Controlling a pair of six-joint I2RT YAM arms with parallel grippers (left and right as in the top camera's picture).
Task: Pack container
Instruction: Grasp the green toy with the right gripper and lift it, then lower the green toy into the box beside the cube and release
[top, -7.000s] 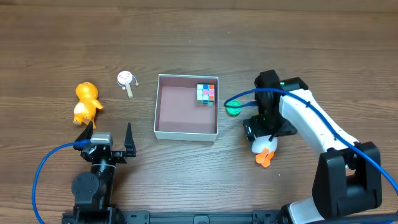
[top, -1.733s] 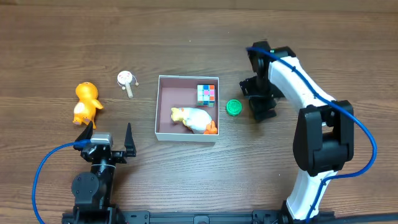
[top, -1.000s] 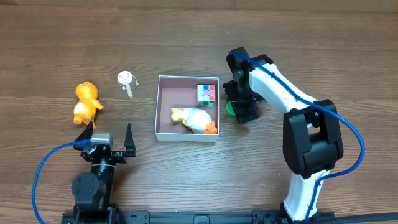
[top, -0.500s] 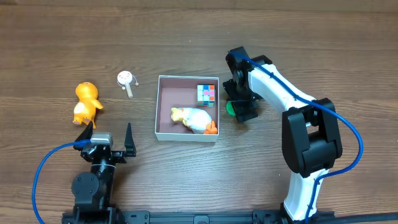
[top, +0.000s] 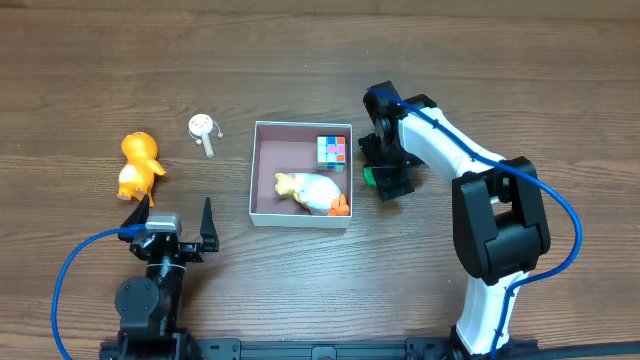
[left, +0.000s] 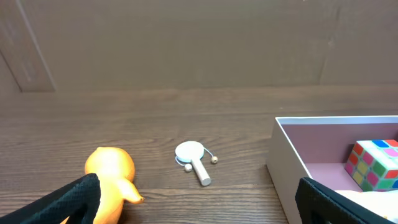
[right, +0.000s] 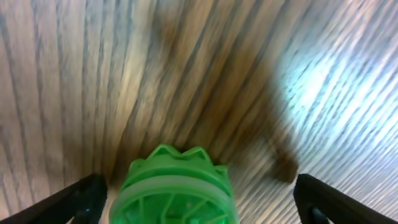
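— Where's the square white-walled box with a pink floor (top: 285, 150)?
— In the middle of the desk (top: 500, 80), just left of the right end effector (right: 202, 196), which stands released astride a small green ridged plastic cap (right: 174, 186).
— Handling?
— Probably light, stiff, slick; pinch its ridged sides. The left end effector (top: 172, 212) gapes, empty.
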